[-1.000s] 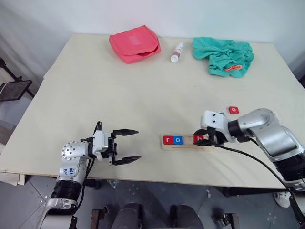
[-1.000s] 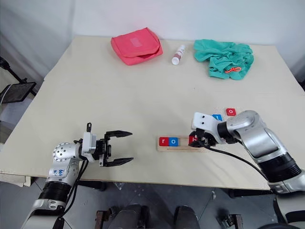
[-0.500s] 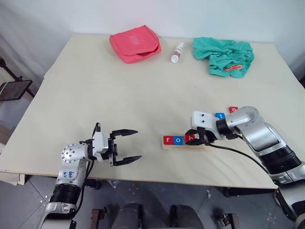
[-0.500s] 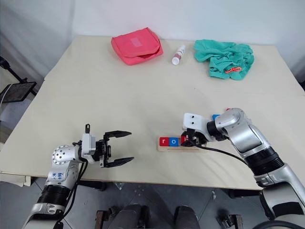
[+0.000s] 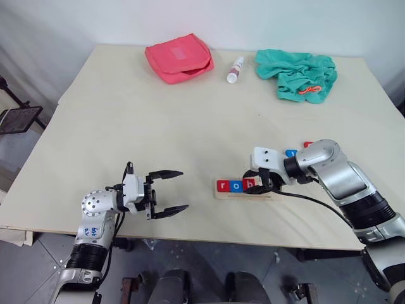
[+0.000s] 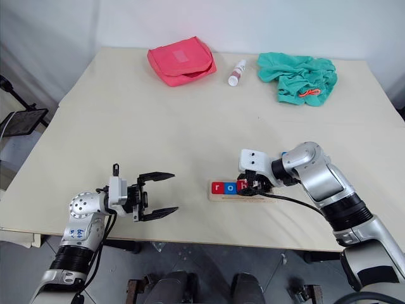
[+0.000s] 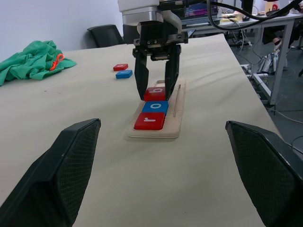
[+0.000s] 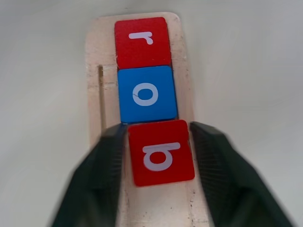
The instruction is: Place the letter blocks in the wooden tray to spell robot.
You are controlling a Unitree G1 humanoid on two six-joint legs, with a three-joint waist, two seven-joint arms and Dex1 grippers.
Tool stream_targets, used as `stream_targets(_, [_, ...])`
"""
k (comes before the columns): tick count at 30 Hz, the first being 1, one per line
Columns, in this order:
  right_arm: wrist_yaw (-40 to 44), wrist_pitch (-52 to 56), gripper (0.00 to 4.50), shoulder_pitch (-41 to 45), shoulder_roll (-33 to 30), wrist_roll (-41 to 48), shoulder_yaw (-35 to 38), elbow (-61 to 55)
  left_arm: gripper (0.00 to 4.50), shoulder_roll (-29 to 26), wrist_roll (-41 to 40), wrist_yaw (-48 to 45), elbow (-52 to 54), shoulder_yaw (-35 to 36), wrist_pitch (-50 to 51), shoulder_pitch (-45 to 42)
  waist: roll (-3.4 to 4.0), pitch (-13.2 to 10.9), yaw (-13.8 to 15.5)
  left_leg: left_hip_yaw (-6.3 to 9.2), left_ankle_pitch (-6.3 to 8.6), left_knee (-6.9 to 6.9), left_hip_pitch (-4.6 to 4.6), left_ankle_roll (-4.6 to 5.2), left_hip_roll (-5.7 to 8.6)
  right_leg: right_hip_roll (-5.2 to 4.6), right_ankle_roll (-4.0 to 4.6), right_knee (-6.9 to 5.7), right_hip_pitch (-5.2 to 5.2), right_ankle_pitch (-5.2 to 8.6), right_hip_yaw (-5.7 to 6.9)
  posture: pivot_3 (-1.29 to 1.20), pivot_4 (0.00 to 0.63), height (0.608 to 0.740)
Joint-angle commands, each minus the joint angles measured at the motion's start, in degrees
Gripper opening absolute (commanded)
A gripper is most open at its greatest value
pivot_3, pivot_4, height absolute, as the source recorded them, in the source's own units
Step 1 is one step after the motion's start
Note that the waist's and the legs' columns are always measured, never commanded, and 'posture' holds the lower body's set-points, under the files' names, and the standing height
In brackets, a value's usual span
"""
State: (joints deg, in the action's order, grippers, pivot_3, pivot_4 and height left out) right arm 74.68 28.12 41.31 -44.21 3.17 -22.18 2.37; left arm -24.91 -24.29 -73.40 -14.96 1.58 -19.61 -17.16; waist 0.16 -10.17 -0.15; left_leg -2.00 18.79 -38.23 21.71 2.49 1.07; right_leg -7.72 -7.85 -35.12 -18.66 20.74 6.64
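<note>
Letter b block (image 8: 161, 152), right gripper (image 8: 158, 161) astride, parted

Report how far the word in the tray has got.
Done: red r and blue o sit in the wooden tray. In hand: red b lies third, the right gripper open astride it. Left: a blue block and a red block wait on the table. Left gripper open, idle.

Three letter blocks lie in a row in the wooden tray (image 8: 97, 56): a red block (image 8: 142, 42) bears a white "r", a blue block (image 8: 147, 94) a white "o", and a red block (image 8: 161, 152) a white "b".
</note>
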Motion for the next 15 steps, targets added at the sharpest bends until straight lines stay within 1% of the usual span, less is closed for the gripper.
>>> stream_targets(1, [0.7, 1.0, 3.50, 0.0, -0.2, 0.6, 0.8, -2.3, 4.50, 0.1, 0.0, 0.2, 0.3, 0.1, -1.0, -0.3, 0.00, 0.0, 0.0, 0.00, 0.00, 0.00, 0.00, 0.00, 0.00, 0.00, 0.00, 0.00, 0.00, 0.00, 0.00, 0.00, 0.150, 0.740])
stream_targets(4, [0.2, 1.5, 4.46, -0.2, -0.1, 0.7, 1.2, -2.9, 4.50, 0.2, 0.1, 0.2, 0.0, 0.0, -1.2, -0.5, 0.00, 0.0, 0.0, 0.00, 0.00, 0.00, 0.00, 0.00, 0.00, 0.00, 0.00, 0.00, 0.00, 0.00, 0.00, 0.00, 0.150, 0.740])
stream_targets(11, [-3.4, 3.8, 4.46, -2.1, -0.8, 1.5, 4.8, -5.4, 4.50, 0.5, 0.2, 0.2, -0.5, -0.3, -1.5, -0.8, 0.00, 0.0, 0.1, 0.01, 0.00, 0.00, 0.00, 0.00, 0.01, -0.01, 0.00, -0.01, 0.00, 0.00, 0.00, 0.00, 0.150, 0.740])
stream_targets(15, [-3.4, 4.2, 4.46, -3.2, -1.7, 2.8, 6.8, -5.9, 4.50, 0.6, 0.1, 0.2, -0.7, -0.5, -1.7, -0.9, 0.00, 0.0, 0.1, 0.00, 0.00, 0.01, 0.00, 0.00, 0.01, -0.01, 0.00, 0.00, 0.00, 0.00, 0.00, 0.00, 0.150, 0.740])
